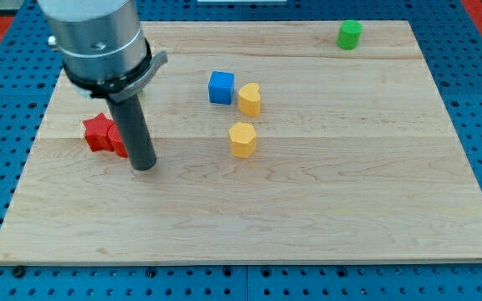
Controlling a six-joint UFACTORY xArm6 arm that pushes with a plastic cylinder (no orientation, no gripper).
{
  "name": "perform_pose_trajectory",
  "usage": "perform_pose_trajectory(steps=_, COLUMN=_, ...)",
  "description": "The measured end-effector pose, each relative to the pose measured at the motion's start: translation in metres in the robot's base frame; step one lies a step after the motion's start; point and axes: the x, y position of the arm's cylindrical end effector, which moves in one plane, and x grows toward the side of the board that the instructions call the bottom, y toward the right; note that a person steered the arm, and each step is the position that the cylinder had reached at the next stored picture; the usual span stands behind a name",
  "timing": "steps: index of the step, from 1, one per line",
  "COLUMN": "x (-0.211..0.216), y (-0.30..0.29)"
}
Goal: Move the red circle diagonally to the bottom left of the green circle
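Observation:
A green circle [349, 35] stands near the view's top right of the wooden board [308, 217]. At the view's left a red star-like block [98, 132] lies on the board. A second red block [118, 144] touches its right side and is mostly hidden behind the rod, so I cannot make out its shape. My tip [144, 168] rests on the board just to the right of and slightly below these red blocks, touching or nearly touching the hidden one.
A blue cube [221, 87] sits at the top centre with a yellow heart-like block [250, 99] against its right side. A yellow hexagon-like block [242, 139] lies just below them. A blue pegboard surrounds the board.

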Motion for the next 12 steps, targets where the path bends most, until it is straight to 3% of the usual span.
perform_pose_trajectory(steps=3, x=-0.081, y=-0.033)
perform_pose_trajectory(steps=8, x=-0.082, y=-0.027)
perform_pose_trajectory(steps=10, x=-0.081, y=0.021)
perform_pose_trajectory(steps=12, x=-0.081, y=0.030)
